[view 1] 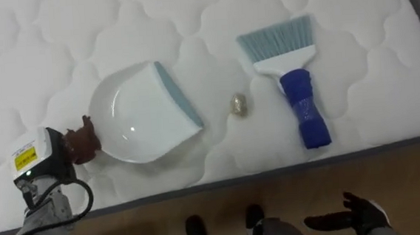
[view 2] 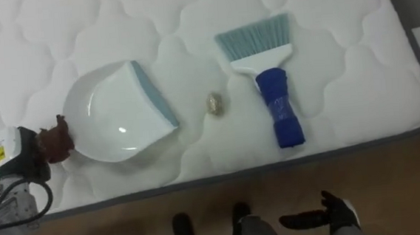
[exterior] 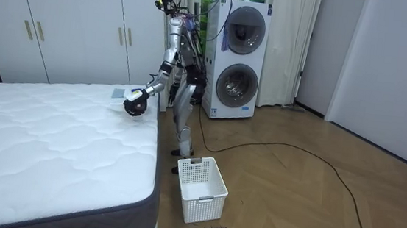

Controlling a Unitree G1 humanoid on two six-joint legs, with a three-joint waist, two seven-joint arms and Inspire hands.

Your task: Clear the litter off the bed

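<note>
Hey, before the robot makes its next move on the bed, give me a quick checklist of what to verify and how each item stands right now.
1. Left hand is at the dustpan, by its brown handle: ok. Whether it has a grip: yes.
2. Dustpan lip faces the debris ball: ok.
3. Debris ball lies between the dustpan and the brush, apart from both: ok.
4. Right hand is on the brush: not ok. It is open, low beside the mattress edge.
5. Brush lies fully on the mattress, handle toward the robot: ok.
6. Basket stands on the floor near the robot: ok.
</note>
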